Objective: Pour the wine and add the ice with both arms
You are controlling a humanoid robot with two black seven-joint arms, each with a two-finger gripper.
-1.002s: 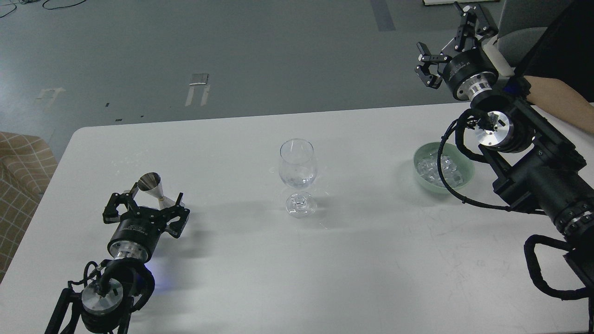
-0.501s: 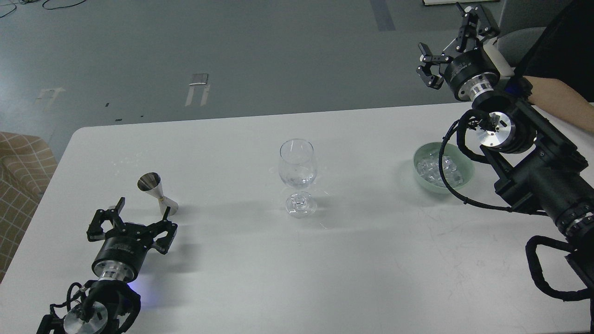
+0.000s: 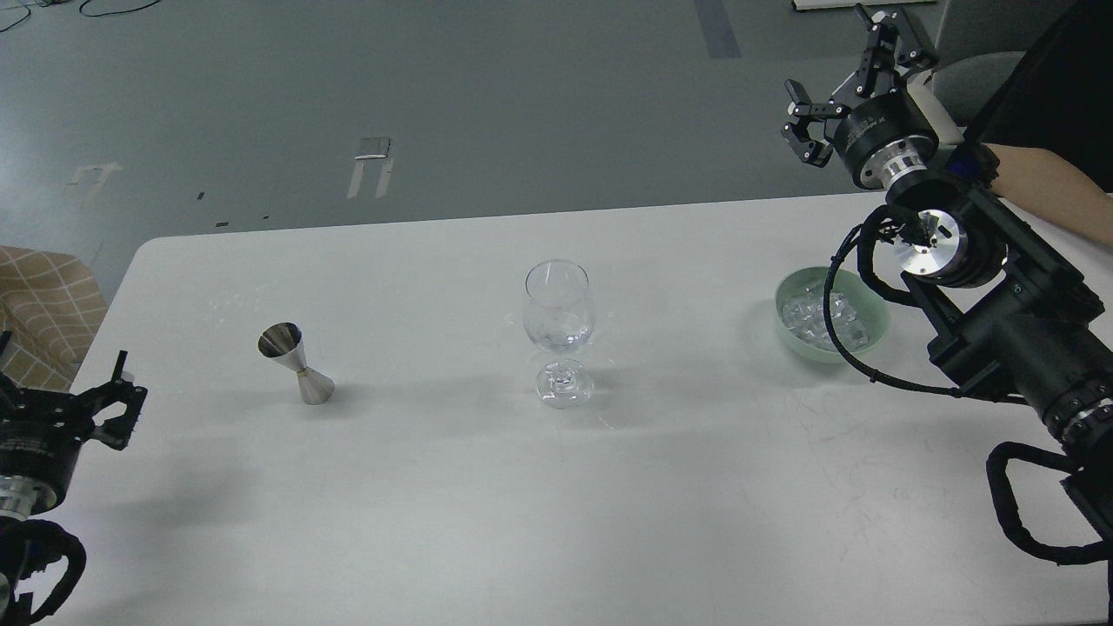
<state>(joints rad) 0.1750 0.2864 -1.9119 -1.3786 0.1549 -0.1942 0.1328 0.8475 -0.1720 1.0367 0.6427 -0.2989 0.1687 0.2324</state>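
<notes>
Your left gripper (image 3: 61, 382) sits at the table's (image 3: 435, 504) nine o'clock edge, fingers spread, holding nothing, well apart from the steel jigger (image 3: 296, 365). Your right gripper (image 3: 848, 74) hangs at two o'clock, fingers splayed and empty. The ice (image 3: 813, 315) lies heaped in the green bowl (image 3: 874, 306), at three o'clock from the wine glass (image 3: 559, 323).

A white bench (image 3: 487, 487) with rounded corners fills the lower part of the view, its top softly lit and crossed by faint shadows. Beyond it lies a grey-green floor (image 3: 478, 96), smooth and dully reflective, marked with pale tape strips (image 3: 372, 161) and a darker strip (image 3: 715, 26) near the top edge. Black cables (image 3: 96, 7) loop at the upper left. A tan checked seat (image 3: 39, 304) shows at the left edge.
</notes>
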